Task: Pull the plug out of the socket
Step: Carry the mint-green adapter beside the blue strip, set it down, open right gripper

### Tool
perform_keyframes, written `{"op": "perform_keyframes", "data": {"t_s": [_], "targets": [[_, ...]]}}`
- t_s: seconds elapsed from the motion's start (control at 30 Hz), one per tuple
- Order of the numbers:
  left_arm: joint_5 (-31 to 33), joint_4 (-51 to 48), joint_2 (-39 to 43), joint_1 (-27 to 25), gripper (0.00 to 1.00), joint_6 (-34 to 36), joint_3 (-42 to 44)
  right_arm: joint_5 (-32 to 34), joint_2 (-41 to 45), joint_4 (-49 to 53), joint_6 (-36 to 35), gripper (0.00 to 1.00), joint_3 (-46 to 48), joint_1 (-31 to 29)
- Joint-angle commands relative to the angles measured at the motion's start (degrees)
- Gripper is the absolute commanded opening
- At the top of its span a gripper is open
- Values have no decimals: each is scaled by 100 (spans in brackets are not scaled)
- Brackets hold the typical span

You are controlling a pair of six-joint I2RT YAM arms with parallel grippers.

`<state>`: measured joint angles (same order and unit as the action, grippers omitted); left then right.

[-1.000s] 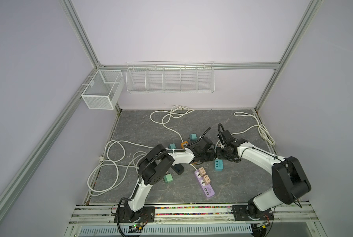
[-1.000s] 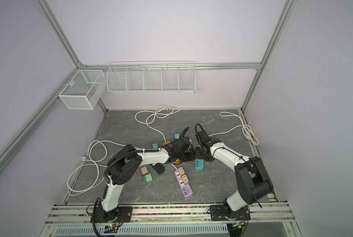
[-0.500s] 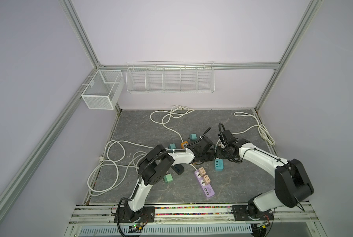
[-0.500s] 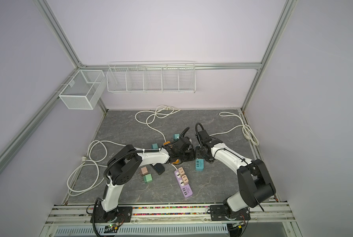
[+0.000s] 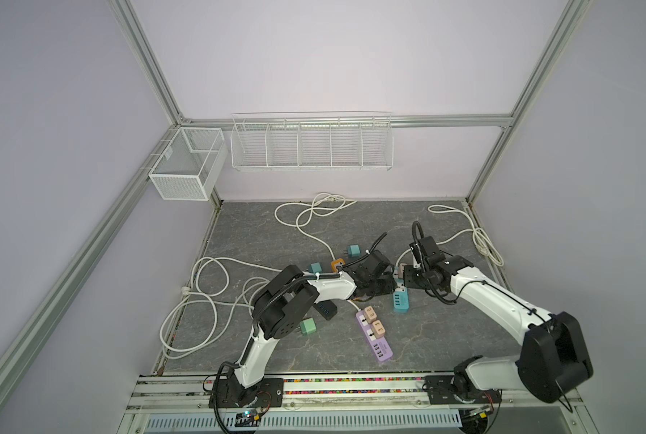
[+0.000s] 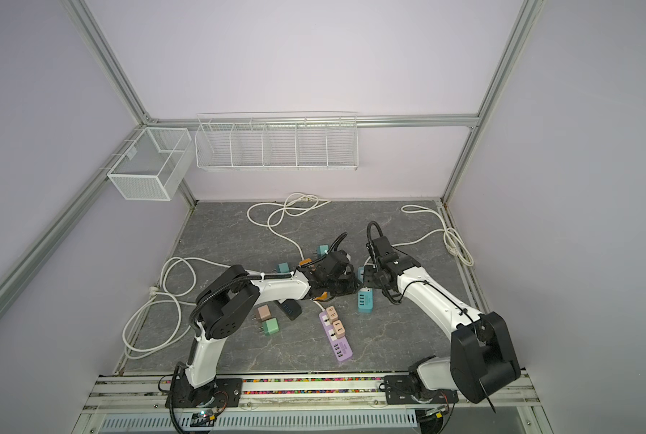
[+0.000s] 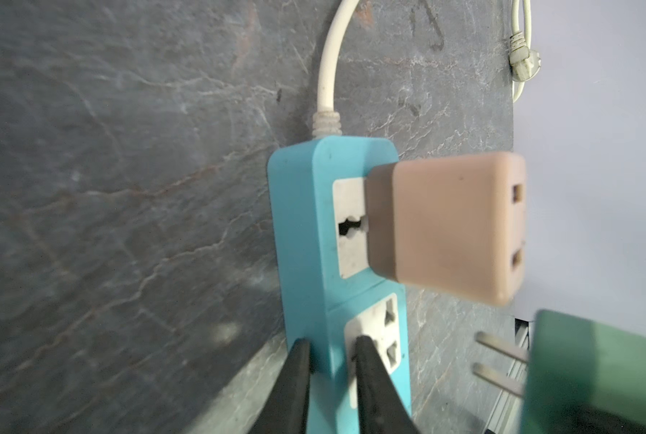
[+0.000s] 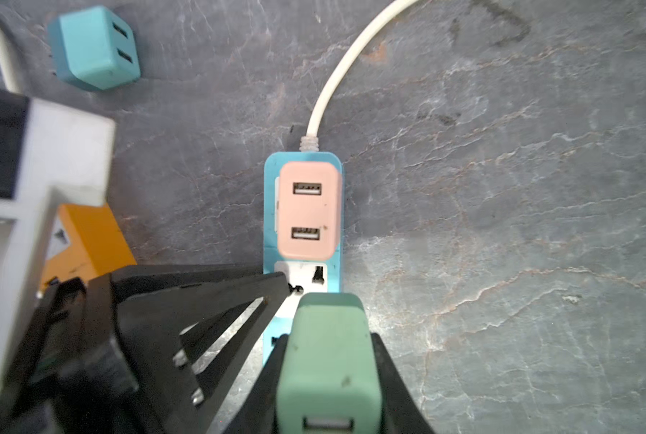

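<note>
A blue power strip, the socket (image 7: 306, 233), lies on the dark stone floor with a white cord. A pink plug (image 7: 445, 229) sits in its outlet nearest the cord. My left gripper (image 7: 331, 344) is shut on the strip's edge, one finger on its side and one on its face. My right gripper (image 8: 329, 338) is shut on a green plug (image 8: 327, 357). In the left wrist view the green plug (image 7: 596, 375) shows both prongs bare, clear of the empty outlet. In both top views the two grippers meet over the strip (image 5: 400, 302) (image 6: 365, 300).
A purple strip (image 5: 374, 332) with two tan plugs lies nearer the front. Loose teal plugs (image 5: 352, 250) (image 8: 94, 49), a green one (image 5: 307, 326), an orange block (image 8: 84, 240) and a black hub (image 5: 325, 309) lie around. White cords loop left and back. Wire baskets (image 5: 310, 144) hang on the wall.
The left jaws have closed slightly tighter on the strip. The right arm has shifted a little to the right, its gripper still shut.
</note>
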<state>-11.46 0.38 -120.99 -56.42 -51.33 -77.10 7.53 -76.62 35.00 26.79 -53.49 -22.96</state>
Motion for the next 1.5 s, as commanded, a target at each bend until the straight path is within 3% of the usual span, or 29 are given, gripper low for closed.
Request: {"op": "perform_keyframes", "data": {"t_s": [0.0, 0.57, 0.9, 1.47], "targets": [[289, -554, 81, -12, 23, 173, -87, -468, 299, 79, -7, 21, 211, 254], [422, -750, 1250, 26, 29, 442, 243, -2691, 1377, -879, 255, 22, 1704, 2140], [576, -563, 1638, 30, 35, 421, 667, -3255, 1138, -1836, 553, 22, 2379, 2716], [720, -391, 1734, 58, 43, 308, 847, -3337, 254, -2713, 696, 25, 2634, 2762]]}}
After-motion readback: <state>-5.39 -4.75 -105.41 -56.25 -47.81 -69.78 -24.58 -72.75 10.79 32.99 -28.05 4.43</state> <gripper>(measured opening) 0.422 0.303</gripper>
